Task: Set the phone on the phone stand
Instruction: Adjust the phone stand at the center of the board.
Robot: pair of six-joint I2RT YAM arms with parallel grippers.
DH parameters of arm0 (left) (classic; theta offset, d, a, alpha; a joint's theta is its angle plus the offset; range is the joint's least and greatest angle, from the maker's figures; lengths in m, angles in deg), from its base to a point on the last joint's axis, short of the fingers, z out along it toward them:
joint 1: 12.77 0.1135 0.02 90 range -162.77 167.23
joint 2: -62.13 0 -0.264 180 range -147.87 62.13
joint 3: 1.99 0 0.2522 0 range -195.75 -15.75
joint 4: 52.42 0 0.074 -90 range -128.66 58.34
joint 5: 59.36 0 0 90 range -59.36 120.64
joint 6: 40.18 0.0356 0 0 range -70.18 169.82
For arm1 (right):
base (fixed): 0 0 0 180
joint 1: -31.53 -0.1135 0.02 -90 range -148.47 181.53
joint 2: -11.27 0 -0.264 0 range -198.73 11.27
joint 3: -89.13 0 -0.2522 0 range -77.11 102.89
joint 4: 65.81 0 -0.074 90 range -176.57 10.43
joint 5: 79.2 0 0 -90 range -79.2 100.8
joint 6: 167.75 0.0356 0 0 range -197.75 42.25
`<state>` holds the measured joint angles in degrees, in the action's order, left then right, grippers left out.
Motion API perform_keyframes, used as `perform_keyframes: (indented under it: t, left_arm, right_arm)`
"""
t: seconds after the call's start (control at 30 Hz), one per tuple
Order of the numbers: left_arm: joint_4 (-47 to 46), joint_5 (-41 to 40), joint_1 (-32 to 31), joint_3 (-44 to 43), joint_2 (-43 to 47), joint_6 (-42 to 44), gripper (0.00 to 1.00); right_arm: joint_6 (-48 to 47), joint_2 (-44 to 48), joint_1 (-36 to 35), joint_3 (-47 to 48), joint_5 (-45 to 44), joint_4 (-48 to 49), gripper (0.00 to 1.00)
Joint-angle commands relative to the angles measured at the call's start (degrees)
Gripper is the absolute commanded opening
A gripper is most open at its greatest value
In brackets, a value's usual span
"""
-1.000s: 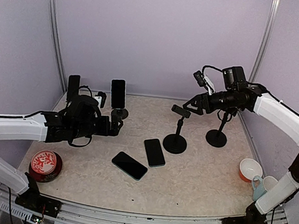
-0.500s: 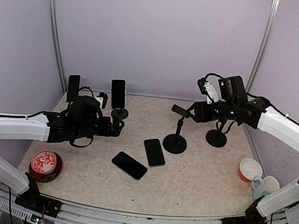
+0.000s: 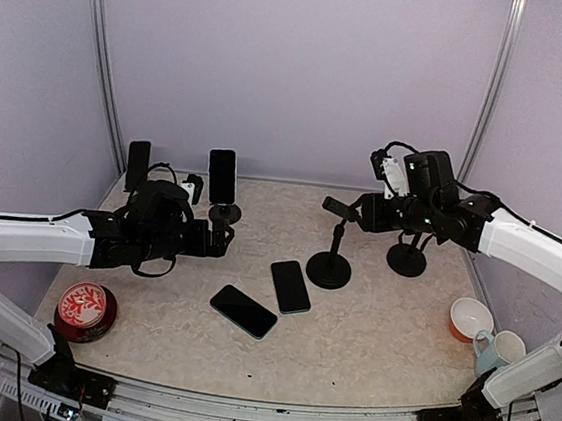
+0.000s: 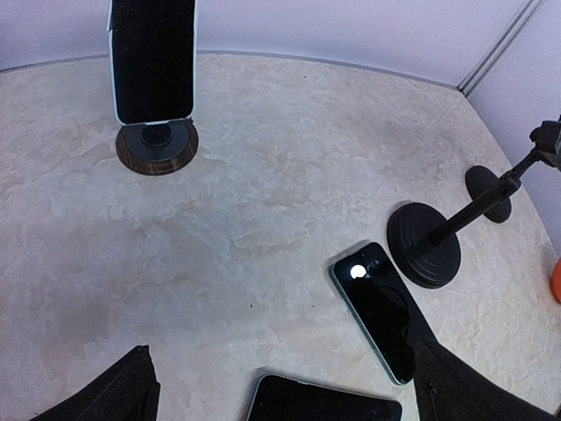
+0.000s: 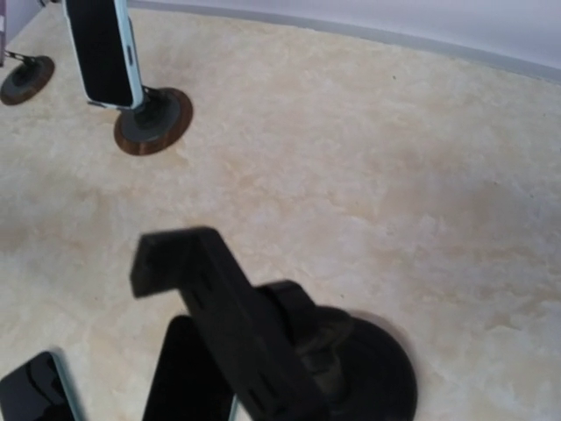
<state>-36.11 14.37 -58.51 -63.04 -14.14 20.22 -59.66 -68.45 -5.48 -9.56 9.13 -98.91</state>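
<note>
Two dark phones lie flat mid-table, one (image 3: 290, 286) in front of the empty black phone stand (image 3: 330, 266) and one (image 3: 243, 310) nearer the front. In the left wrist view the first phone (image 4: 381, 307) lies beside the stand's round base (image 4: 425, 254). My left gripper (image 3: 214, 234) hovers left of the phones, open and empty, its fingers (image 4: 114, 395) apart. My right gripper (image 3: 361, 215) sits close to the right of the stand's tilted cradle (image 5: 219, 316). Its fingers do not show in the right wrist view, and I cannot tell whether they touch the cradle.
Two stands at the back left each carry a phone (image 3: 222, 176) (image 3: 138, 163). A second empty stand (image 3: 407, 259) is at the right. A red round tin (image 3: 86, 309) sits front left. A bowl (image 3: 470, 319) and a mug (image 3: 493, 351) sit front right.
The right arm has dropped lower and drawn in at the right of the stand's cradle. The left arm and the phones have not moved.
</note>
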Motion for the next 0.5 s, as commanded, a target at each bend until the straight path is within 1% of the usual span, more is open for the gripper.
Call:
perform_keyframes:
  t: [0.0, 0.3, 0.47]
  left_arm:
    - [-0.99, 0.17, -0.32, -0.44, -0.49, 0.04, 0.99]
    - [-0.88, 0.1, -0.32, -0.43, -0.35, 0.15, 0.99]
    - [-0.88, 0.1, -0.28, -0.69, -0.43, 0.33, 0.99]
  right_arm:
    - [0.9, -0.88, -1.1, -0.01, -0.69, 2.42, 0.49]
    - [0.94, -2.51, -2.07, 0.17, -1.88, 1.67, 0.46]
    - [0.9, -3.01, -2.27, 0.13, -1.87, 1.28, 0.36]
